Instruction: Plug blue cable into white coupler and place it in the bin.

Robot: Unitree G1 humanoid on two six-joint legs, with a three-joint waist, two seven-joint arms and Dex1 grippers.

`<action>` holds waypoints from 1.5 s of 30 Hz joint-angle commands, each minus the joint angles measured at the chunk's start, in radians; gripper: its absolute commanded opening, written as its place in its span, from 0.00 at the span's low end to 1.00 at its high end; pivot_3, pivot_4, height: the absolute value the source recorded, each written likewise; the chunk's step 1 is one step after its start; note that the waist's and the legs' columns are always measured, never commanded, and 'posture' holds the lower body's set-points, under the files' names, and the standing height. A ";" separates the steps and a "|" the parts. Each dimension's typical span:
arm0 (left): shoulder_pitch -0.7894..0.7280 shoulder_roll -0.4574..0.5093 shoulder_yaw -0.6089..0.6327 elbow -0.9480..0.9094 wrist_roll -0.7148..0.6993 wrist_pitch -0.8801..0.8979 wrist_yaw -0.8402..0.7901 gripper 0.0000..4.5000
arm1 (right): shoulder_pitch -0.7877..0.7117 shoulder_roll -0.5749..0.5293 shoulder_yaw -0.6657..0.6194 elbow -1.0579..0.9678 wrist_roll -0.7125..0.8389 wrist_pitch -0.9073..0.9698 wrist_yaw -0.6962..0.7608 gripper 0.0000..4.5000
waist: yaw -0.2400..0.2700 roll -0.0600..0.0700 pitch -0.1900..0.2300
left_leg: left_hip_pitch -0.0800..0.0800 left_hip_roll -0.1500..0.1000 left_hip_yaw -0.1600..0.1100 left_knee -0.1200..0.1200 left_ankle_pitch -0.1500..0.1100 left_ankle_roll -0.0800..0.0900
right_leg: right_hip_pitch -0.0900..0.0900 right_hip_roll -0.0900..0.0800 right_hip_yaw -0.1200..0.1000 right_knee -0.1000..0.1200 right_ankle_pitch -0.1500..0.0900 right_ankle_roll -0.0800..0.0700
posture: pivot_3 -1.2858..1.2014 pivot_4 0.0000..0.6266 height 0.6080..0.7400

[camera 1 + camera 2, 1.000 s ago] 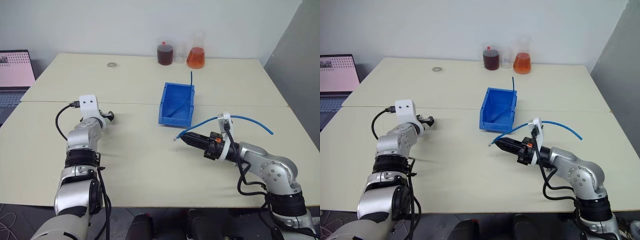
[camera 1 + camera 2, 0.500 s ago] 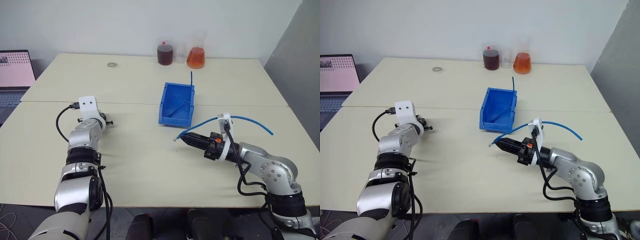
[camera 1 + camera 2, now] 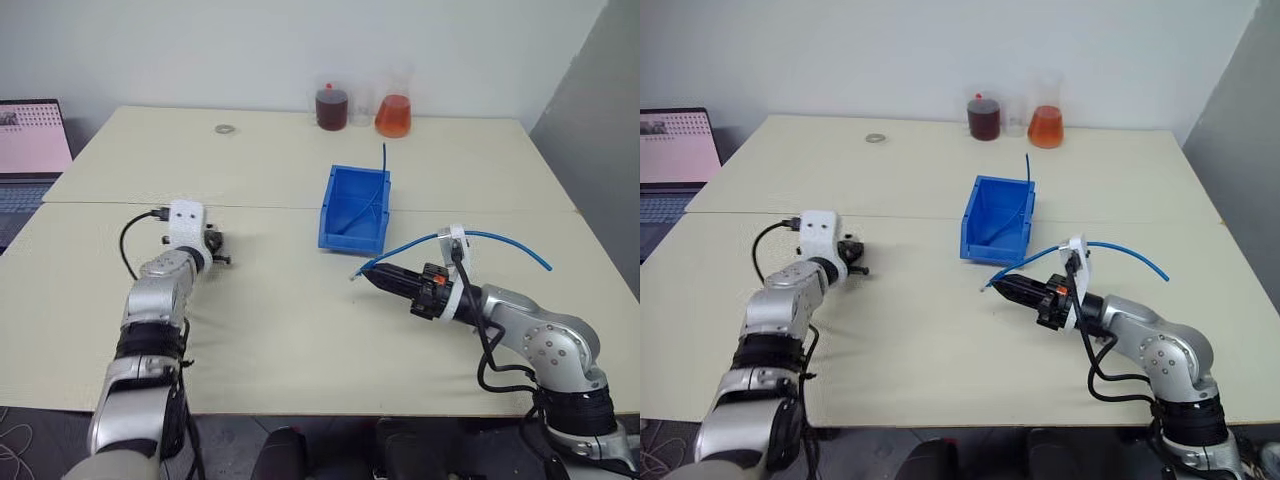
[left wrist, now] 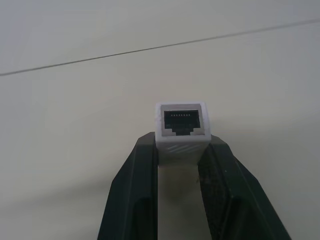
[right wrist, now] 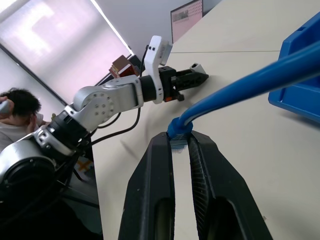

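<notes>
In the left wrist view the white coupler point(image 4: 181, 120) sits pinched between the fingers of my left gripper point(image 4: 181, 142), its dark socket facing back toward the wrist camera. That gripper point(image 3: 222, 250) hovers low over the table's left side. My right gripper point(image 3: 368, 277) is shut on the blue cable point(image 3: 490, 237) just behind its pale plug point(image 3: 352, 277), which points left. The cable arcs back over the right wrist. The blue bin point(image 3: 347, 241) stands at the table's middle, just beyond the right gripper.
Another thin blue cable point(image 3: 383, 160) lies in the bin and sticks up over its back wall. Two beakers, one of dark red liquid point(image 3: 330, 106) and one of orange point(image 3: 392, 112), stand at the far edge. A laptop point(image 3: 30, 140) is at the left, and a metal ring point(image 3: 222, 129) lies far left. A person point(image 5: 15, 107) sits off to the left, past my left arm.
My left gripper has shut on the white coupler, turned, and shifted toward the table's middle. The right arm and the blue cable have not moved.
</notes>
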 commanded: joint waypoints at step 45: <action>0.055 0.204 -0.419 -0.242 0.103 -0.233 -0.876 0.17 | -0.141 0.074 0.506 0.100 -0.701 -0.354 0.179 0.03 | -0.001 0.000 0.000 | 0.002 -0.001 0.000 0.002 0.000 0.001 | 0.001 0.005 0.000 0.001 -0.003 0.002 | 0.52 0.24 1.00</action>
